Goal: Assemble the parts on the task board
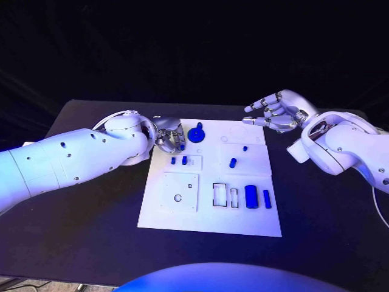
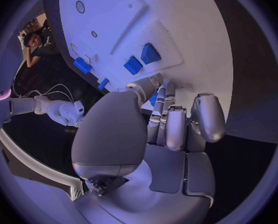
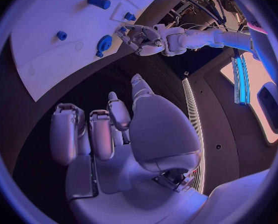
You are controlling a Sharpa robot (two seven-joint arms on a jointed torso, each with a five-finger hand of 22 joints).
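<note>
Nearest the head camera lies the near edge of the white task board (image 1: pixel 208 226) on the black tabletop (image 1: pixel 89 243). Just beyond it, several blue parts already stand or lie in their places: a wide block (image 1: pixel 250 196) and a slim bar (image 1: pixel 267 198) beside two outlined slots that look unfilled, a short peg (image 1: pixel 233 162), a small stud (image 1: pixel 244 148) and a pair of small pegs (image 1: pixel 178 160).

At the board's far left corner the left hand (image 1: pixel 168 135) sits low over the plate with its fingers curled in; whether they pinch anything I cannot tell, as the palm hides the fingertips. Just beside that hand, on its inner side, a round blue knob piece (image 1: pixel 196 133) rests on the board.

Off the board's far right corner, the right hand (image 1: pixel 275 111) hovers above the tabletop, fingers apart and holding nothing.

By my reckoning the work is partly done: some seats are filled, while the empty slots and the square plate (image 1: pixel 180 191) with its holes remain.
</note>
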